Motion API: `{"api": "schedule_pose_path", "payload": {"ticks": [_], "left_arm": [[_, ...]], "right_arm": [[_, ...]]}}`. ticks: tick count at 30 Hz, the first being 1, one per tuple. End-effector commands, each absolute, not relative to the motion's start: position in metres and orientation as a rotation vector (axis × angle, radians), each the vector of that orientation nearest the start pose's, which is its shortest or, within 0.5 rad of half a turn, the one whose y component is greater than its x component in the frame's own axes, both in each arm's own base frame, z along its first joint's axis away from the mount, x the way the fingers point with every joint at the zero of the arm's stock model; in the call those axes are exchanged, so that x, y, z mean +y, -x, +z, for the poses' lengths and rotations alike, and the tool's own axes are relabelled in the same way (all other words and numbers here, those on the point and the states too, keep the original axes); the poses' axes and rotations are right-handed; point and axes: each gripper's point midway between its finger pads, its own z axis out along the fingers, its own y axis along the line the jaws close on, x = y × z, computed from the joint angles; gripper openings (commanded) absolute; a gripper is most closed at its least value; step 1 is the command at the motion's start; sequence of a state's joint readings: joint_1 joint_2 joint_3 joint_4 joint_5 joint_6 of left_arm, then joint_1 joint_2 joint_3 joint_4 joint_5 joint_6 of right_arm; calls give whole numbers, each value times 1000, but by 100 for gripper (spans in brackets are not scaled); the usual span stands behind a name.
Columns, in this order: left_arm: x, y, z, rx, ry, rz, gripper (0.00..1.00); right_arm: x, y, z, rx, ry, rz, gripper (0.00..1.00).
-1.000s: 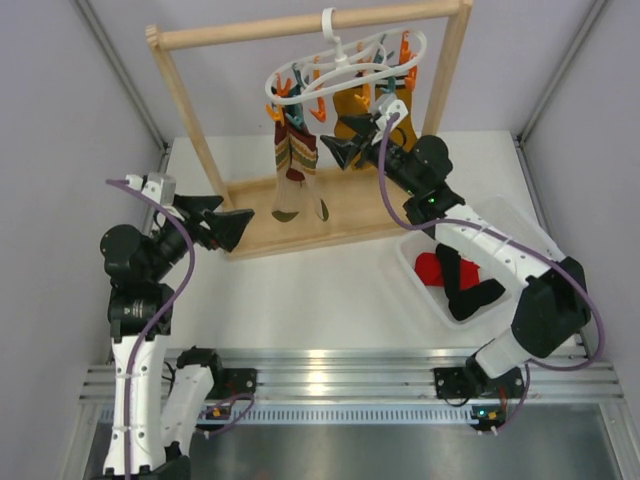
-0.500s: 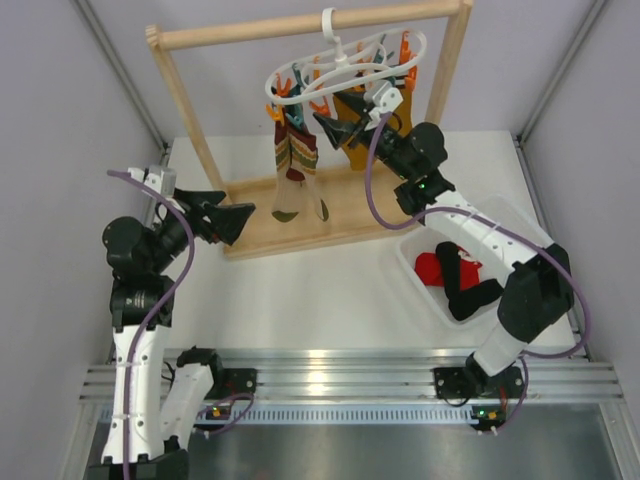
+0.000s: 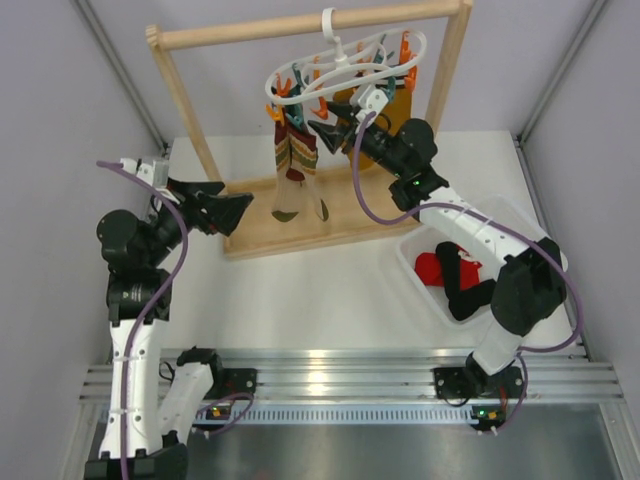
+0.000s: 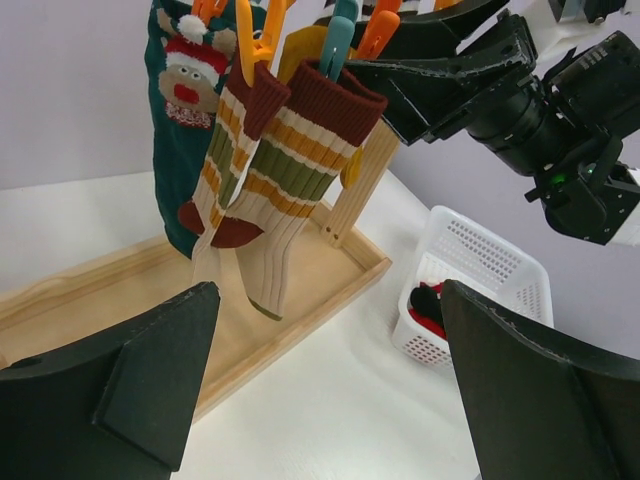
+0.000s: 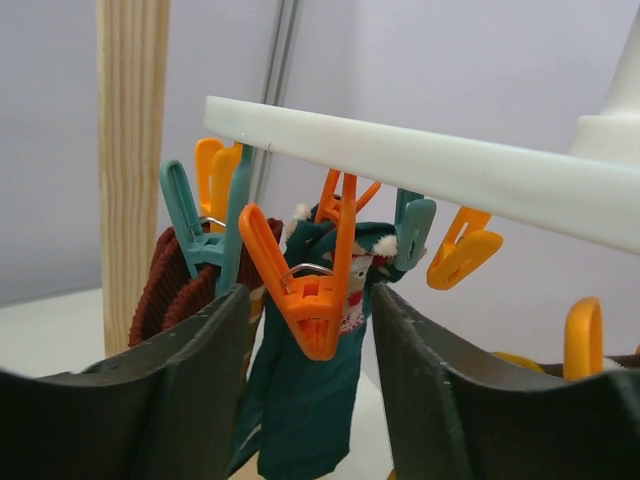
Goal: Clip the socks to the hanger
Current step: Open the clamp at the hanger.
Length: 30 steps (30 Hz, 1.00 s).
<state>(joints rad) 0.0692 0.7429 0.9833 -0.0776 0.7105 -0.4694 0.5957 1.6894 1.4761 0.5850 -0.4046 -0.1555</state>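
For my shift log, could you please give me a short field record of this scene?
hanger: hangs on the rack, striped pair clipped on
socks: red and black, lying in the basket
left gripper: open, empty, pointed toward the rack
right gripper: open, up at the hanger, fingers either side of an empty orange clip
contact with clip: cannot tell
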Motion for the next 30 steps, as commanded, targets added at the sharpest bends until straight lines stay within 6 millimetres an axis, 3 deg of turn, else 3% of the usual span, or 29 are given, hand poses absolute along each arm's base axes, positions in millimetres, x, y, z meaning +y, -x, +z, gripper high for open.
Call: {"api": "schedule_pose_path", "payload": {"ticks": [1,7,11,14,16,19,20,21,25,30], "left_arm": [[-113,-251,436,1392,-245,-814,97],[-107,-263,444,1406,-132,-852,92],[-106,-275,464,1404,-55,-896,87],[-107,-285,476,1438,2,-927,90],[-111,-286,483,1431,-3,-946,98],[-119,-288,497,1423,2,-991,98],[-125,-293,503,1438,9,-1019,98],[-127,-298,493,1507,61,-1037,98],[-135,-316,487,1560,107,-1045,98],[-162,-318,504,1542,33,-1081,98]], "right_arm": [[352,-400,473,879,752,612,46],[343,-401,484,878,690,521,32],[343,-389,491,860,680,435,24],[343,-385,483,850,691,301,17],[338,-386,485,849,655,232,13],[336,-382,487,842,623,125,0],[334,-384,488,842,615,85,0],[328,-387,491,852,577,56,0],[318,-393,498,856,526,-31,0],[315,-393,501,791,542,-171,0]]}}
